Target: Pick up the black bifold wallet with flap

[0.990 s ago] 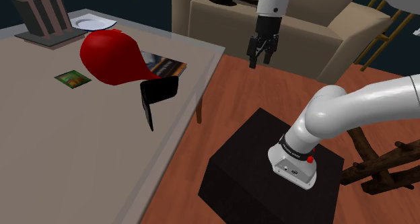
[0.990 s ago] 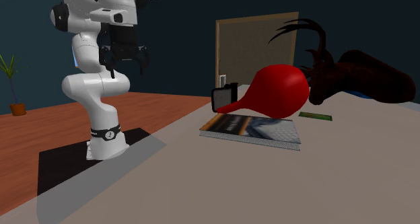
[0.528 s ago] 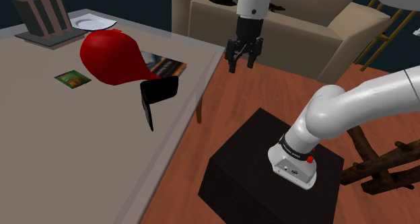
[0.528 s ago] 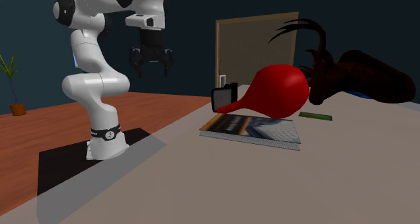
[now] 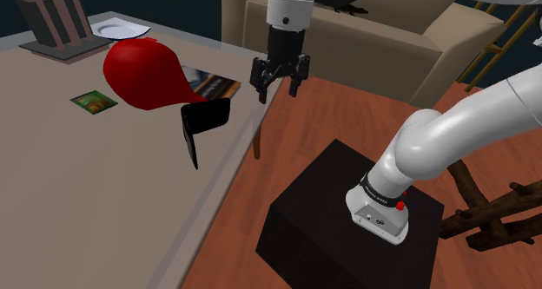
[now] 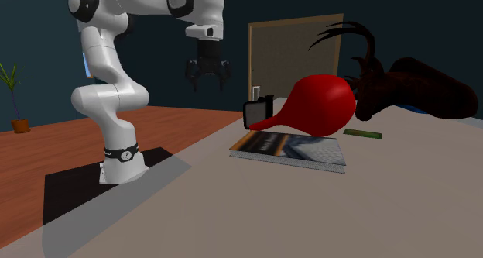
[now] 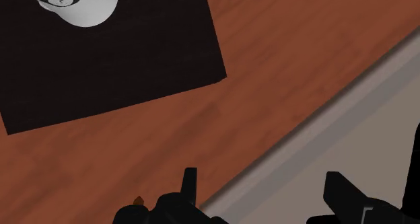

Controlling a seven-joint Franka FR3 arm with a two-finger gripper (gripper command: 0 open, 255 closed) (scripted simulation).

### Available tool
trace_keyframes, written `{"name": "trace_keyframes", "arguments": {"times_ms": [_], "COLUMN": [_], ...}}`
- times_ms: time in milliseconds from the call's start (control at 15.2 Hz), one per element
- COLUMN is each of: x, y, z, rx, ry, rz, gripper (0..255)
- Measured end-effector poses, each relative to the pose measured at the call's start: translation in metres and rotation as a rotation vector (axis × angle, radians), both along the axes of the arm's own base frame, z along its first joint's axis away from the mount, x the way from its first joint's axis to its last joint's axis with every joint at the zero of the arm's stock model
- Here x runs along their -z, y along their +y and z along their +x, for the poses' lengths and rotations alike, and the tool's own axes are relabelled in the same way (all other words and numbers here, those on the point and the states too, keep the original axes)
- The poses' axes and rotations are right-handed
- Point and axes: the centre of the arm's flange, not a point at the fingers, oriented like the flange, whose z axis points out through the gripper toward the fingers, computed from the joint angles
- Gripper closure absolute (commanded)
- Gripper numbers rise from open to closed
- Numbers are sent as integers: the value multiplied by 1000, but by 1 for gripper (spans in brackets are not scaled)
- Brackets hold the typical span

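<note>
The black bifold wallet [image 5: 205,124] stands half open on its edge on the grey table [image 5: 104,200], just in front of a big red bulb-shaped object [image 5: 142,73]. In the second exterior view the wallet [image 6: 258,111] stands at the red object's narrow tip. My gripper [image 5: 279,89] hangs open and empty above the table's long edge, to the right of the wallet in the shoulder view and well above it. It shows again as the gripper [image 6: 207,86], left of the wallet. In the wrist view the fingers [image 7: 190,183] stand apart over the table's edge [image 7: 316,148].
A magazine [image 5: 214,83] lies under the red object's tip, with a green card [image 5: 94,101] beside it. A plate [image 5: 118,27] and a rack [image 5: 55,22] stand at the far end. A dark antlered shape [image 6: 410,82] lies behind. A sofa [image 5: 382,36] and my black stand [image 5: 339,218] flank the table.
The gripper has swung from over the floor by the sofa toward the table and lower, now reaching its long edge near the wallet. It stayed open. The wallet has not moved.
</note>
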Motion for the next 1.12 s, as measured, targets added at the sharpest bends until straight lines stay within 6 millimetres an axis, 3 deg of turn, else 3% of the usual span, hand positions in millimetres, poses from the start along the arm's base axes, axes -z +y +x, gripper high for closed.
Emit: {"name": "trace_keyframes", "arguments": {"times_ms": [924,1122], "x": [14,17], "y": [170,193], "z": [77,91], "rx": [133,158], "ry": [-78,-91], "rz": [-58,-67], "gripper": [0,0]}}
